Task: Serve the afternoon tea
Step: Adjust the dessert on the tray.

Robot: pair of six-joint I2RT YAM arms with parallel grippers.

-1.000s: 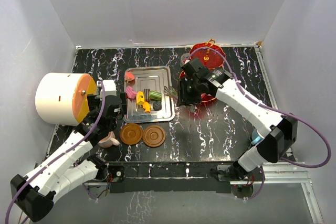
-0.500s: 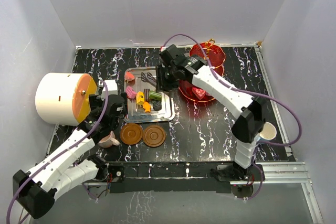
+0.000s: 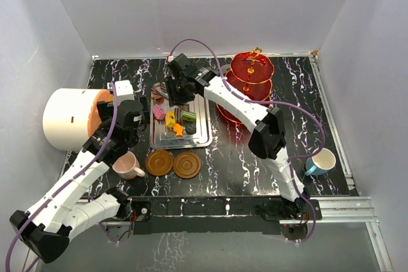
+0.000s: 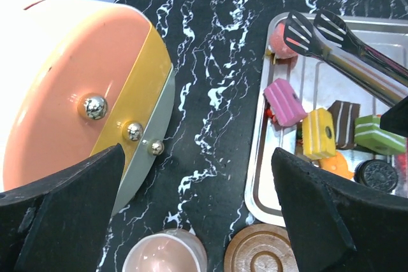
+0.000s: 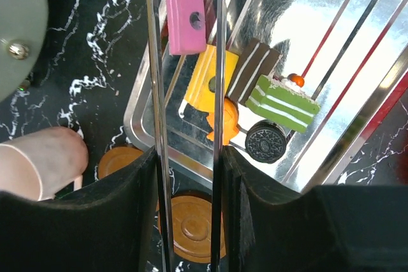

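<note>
Right gripper (image 5: 187,164) clamped on steel tongs (image 4: 301,33) — 2 tips slightly apart, just beside red sweet (image 4: 279,41).

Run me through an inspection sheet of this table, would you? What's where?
Surface: black marbled tabletop, no spills seen.
Job's things: sweets on the steel tray; red tiered stand back right; pink cup beside two saucers, front left; blue cup alone, right.
Clutter: white drum with orange face, left.
Grippers: left gripper open near the drum; right gripper shut on tongs over the tray.
Cables: purple cables hang in loose loops.
Surroundings: white walls on three sides.
</note>
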